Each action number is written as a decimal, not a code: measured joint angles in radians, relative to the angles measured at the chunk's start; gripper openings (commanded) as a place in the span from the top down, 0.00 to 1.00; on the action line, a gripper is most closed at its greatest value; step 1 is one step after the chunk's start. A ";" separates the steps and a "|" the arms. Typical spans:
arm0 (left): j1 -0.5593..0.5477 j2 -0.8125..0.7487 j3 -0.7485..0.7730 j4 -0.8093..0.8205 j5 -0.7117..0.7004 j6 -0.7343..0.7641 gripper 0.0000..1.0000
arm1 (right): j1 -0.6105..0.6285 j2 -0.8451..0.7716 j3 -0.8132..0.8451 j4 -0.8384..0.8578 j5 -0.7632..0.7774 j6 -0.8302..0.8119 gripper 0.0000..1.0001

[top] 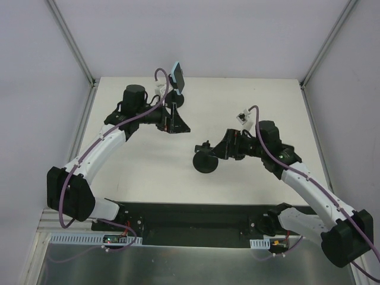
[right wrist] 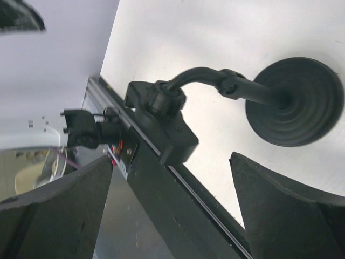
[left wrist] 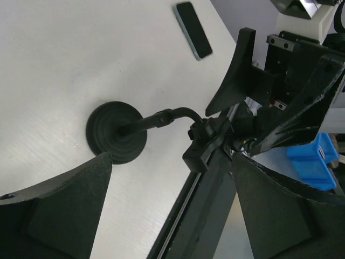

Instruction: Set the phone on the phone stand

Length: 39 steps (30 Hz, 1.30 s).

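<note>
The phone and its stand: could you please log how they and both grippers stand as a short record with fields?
phone: flat on the table, apart from the stand
phone stand: round base on the table, bent neck, cradle empty
left gripper: jaws open, nothing between
right gripper: jaws open, close to the cradle
task: phone not yet placed

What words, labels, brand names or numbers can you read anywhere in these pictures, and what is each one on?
No text can be read in any view.
The phone shows only a dark, blank screen.
The phone stand is plain black with no visible marking.
The small circuit boards at the bottom of the top view may carry print, but it is too small to read.
</note>
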 measured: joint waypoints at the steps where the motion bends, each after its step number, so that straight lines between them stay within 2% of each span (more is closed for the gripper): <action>1: -0.013 0.013 -0.001 0.003 0.013 -0.007 0.13 | 0.000 -0.029 -0.018 0.009 0.035 0.025 0.18; 3: -0.042 0.033 -0.001 0.006 0.037 -0.015 0.17 | 0.000 -0.075 -0.060 0.026 0.080 0.069 0.26; 7: -0.101 0.054 -0.001 0.021 0.080 -0.027 0.26 | 0.010 -0.084 -0.100 0.056 0.122 0.119 0.29; 8: -0.117 0.060 -0.001 0.024 0.087 -0.031 0.32 | 0.016 -0.082 -0.105 0.064 0.126 0.126 0.32; 12: -0.164 0.089 -0.001 0.030 0.111 -0.045 0.44 | 0.041 -0.068 -0.109 0.117 0.132 0.147 0.49; 18: -0.185 0.120 -0.001 0.032 0.118 -0.063 0.49 | 0.048 -0.058 -0.122 0.189 0.158 0.180 0.58; 20: -0.191 0.126 -0.001 0.033 0.124 -0.065 0.48 | 0.048 -0.058 -0.127 0.198 0.172 0.185 0.55; 21: -0.192 0.126 -0.001 0.033 0.125 -0.065 0.45 | 0.048 -0.059 -0.127 0.200 0.177 0.186 0.43; 24: -0.197 0.125 -0.001 0.039 0.124 -0.065 0.25 | 0.046 -0.076 -0.126 0.177 0.209 0.181 0.19; 25: -0.197 0.122 -0.002 0.039 0.113 -0.064 0.17 | 0.040 -0.091 -0.124 0.146 0.240 0.169 0.16; 27: -0.197 0.100 -0.012 0.037 0.071 -0.056 0.12 | 0.021 -0.134 -0.116 0.064 0.309 0.152 0.12; 31: -0.196 -0.021 -0.032 -0.003 -0.058 -0.016 0.05 | -0.089 -0.259 -0.103 -0.097 0.463 0.108 0.10; 34: -0.196 -0.137 -0.034 -0.016 -0.159 0.024 0.03 | -0.265 -0.338 -0.104 -0.174 0.532 0.072 0.10; 39: -0.196 -0.236 -0.034 -0.014 -0.237 0.062 0.04 | -0.537 -0.295 -0.105 -0.219 0.595 0.032 0.10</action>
